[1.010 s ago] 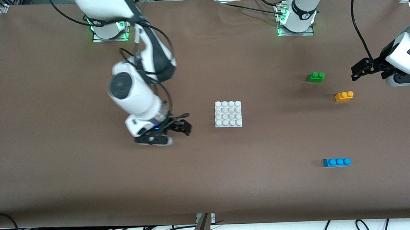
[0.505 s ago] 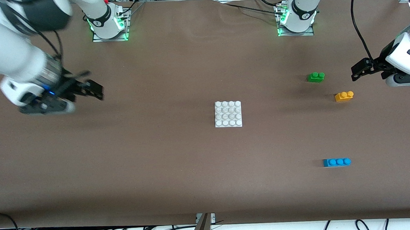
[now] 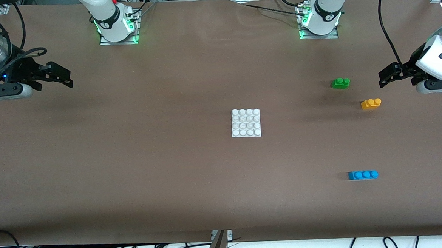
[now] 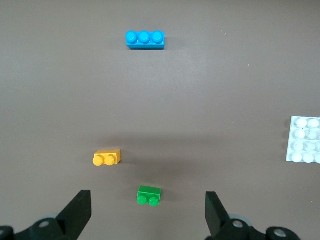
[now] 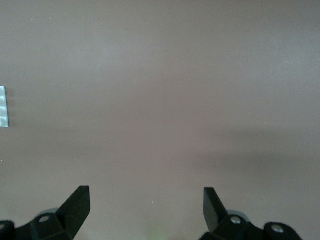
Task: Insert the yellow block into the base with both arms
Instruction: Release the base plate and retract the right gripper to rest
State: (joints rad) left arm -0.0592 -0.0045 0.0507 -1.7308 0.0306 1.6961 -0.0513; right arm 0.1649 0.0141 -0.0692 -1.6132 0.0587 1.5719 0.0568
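Observation:
The yellow block point(image 3: 371, 103) lies on the table toward the left arm's end, studs up; it also shows in the left wrist view point(image 4: 106, 157). The white base point(image 3: 246, 123) lies mid-table, and its edge shows in the left wrist view point(image 4: 304, 139) and in the right wrist view point(image 5: 2, 107). My left gripper point(image 3: 382, 78) is open and empty, hovering beside the yellow block; in its wrist view point(image 4: 148, 210) the fingers stand wide apart. My right gripper point(image 3: 67, 79) is open and empty over bare table at the right arm's end, as its wrist view point(image 5: 146, 195) also shows.
A green two-stud brick point(image 3: 340, 83) lies a little farther from the front camera than the yellow block and also shows in the left wrist view point(image 4: 149, 195). A blue three-stud brick point(image 3: 363, 174) lies nearer the front camera point(image 4: 145, 39). Cables hang past the table's front edge.
My right arm has swung away from beside the base to the right arm's end of the table, gripper still open. The left arm and the bricks have not moved.

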